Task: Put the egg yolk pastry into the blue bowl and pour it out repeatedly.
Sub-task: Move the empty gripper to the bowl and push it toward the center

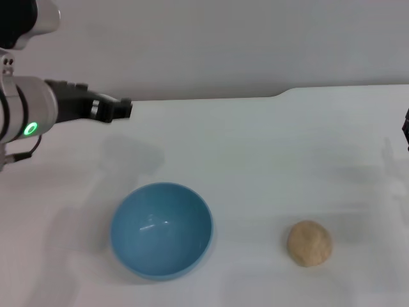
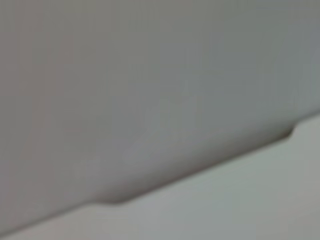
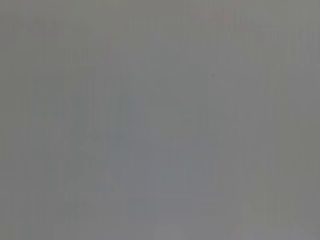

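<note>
In the head view the light-blue bowl (image 1: 161,229) stands upright and empty on the white table (image 1: 255,153), at the front left. The tan egg yolk pastry (image 1: 309,243) lies on the table to the right of the bowl, well apart from it. My left gripper (image 1: 121,109) is raised at the far left, above and behind the bowl, holding nothing. My right gripper (image 1: 406,131) shows only as a dark sliver at the right edge. Neither wrist view shows the bowl or the pastry.
The table's back edge (image 1: 281,94) runs along a plain grey wall, with a small step in it. The left wrist view shows only that edge (image 2: 200,170) and the wall.
</note>
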### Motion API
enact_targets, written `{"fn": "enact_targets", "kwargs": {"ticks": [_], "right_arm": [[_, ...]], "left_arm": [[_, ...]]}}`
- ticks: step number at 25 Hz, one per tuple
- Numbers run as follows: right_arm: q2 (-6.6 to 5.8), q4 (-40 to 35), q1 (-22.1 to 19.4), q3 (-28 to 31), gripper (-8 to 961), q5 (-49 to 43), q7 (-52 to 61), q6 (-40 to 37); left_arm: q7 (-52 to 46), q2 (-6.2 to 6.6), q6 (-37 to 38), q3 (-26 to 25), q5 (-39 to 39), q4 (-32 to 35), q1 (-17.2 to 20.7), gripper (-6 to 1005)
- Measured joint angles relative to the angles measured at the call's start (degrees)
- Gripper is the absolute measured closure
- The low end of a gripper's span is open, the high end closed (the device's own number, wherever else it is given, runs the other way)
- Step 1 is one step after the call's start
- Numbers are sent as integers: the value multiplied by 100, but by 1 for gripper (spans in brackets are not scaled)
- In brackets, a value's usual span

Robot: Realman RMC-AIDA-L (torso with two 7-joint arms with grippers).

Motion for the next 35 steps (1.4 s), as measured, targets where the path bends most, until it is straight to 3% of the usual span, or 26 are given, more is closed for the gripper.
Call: {"fn": "enact_targets", "kwargs": {"ticks": [6,14,20,35], "right_arm": [[-1,-6,2,1,444,0,-26,-4],[-1,-6,33,0,444,0,-27,2],[0,-6,53,0,444,0,-30,7],[0,-6,5,0,445,0,-34,-24]], "left_arm": [[-181,-6,-1984,-298,71,226,-600,214],[-412,-21,-3075,57,167,145,-1128,213],[-582,-32,-3271,315,327,-160,-1346,214],[-788,-73,-3090,670,305,-1793,-2092,213]]}}
